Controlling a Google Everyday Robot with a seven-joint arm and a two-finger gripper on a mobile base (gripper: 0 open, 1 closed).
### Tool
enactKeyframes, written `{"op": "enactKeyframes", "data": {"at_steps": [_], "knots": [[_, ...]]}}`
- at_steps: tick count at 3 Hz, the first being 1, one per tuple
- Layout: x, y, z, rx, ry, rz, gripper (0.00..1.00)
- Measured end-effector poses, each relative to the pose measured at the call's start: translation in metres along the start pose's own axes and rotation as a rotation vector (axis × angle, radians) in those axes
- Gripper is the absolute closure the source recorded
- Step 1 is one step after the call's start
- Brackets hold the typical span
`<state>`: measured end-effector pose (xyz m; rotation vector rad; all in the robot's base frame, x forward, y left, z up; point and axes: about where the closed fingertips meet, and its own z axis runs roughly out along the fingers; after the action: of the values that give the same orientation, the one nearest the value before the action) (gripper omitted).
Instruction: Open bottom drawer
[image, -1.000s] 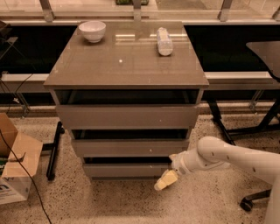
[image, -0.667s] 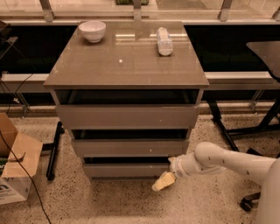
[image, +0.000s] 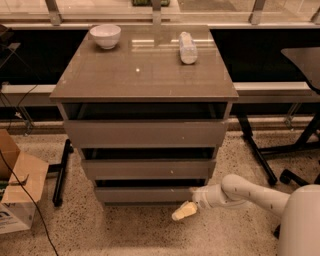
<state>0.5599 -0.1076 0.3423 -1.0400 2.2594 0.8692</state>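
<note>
The bottom drawer (image: 145, 194) is the narrowest, shortest grey-brown front at the foot of the cabinet, plain and without a handle. It looks closed, with a dark gap above it. My gripper (image: 184, 211) reaches in from the lower right on a white arm. Its cream-coloured fingers (image: 181, 212) sit just below and in front of the drawer's right end, close to the floor. The gripper holds nothing.
Above are the mid-width drawer (image: 148, 169) and the widest top drawer (image: 145, 133). A white bowl (image: 105, 35) and a lying bottle (image: 188, 47) rest on the cabinet top (image: 120, 75). A cardboard box (image: 17, 192) stands at left. Chair legs (image: 262, 160) stand at right.
The gripper has shifted slightly left and the arm has drawn lower toward the right corner. The drawers have not moved.
</note>
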Motion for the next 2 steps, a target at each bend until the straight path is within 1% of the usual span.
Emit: {"op": "enactKeyframes", "data": {"at_steps": [1,2], "knots": [[0.014,-0.022,0.022,-0.034,-0.050,0.041,0.00],[0.023,-0.047,0.039,-0.052,-0.074,0.061,0.00]]}}
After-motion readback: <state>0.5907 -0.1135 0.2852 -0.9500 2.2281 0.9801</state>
